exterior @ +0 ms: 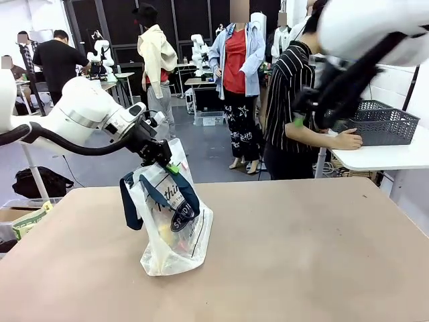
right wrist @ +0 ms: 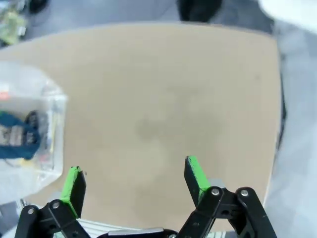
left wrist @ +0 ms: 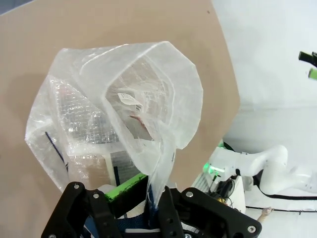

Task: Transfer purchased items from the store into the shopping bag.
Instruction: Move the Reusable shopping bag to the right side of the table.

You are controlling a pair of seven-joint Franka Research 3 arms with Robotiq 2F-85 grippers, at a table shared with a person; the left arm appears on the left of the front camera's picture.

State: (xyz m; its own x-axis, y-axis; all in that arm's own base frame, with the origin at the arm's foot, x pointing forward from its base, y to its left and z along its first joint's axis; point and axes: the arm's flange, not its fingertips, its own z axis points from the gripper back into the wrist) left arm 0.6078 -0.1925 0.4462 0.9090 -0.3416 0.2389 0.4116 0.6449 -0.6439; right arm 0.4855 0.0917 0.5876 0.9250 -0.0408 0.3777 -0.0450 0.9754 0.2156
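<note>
The shopping bag [exterior: 171, 225] stands on the brown table, translucent white with navy handles and dark lettering. My left gripper [exterior: 164, 159] is shut on its top edge by a handle and holds the mouth up. In the left wrist view the bag's mouth [left wrist: 143, 94] gapes open, with the left gripper [left wrist: 148, 201] pinching the plastic. Purchased items [left wrist: 86, 131] lie inside, one yellowish [exterior: 164, 233]. My right gripper [right wrist: 134, 181] moves fast, open and empty high over the bare table, the bag [right wrist: 25, 134] to its left. The store, a dark mesh basket [exterior: 381, 123], sits on a white side table at the far right.
A person in a striped shirt leans over the white side table [exterior: 389, 157], one hand [exterior: 348, 141] resting beside the basket. My right arm [exterior: 355, 60] crosses the upper right of the front view. Bare brown tabletop [exterior: 301, 255] stretches right of the bag.
</note>
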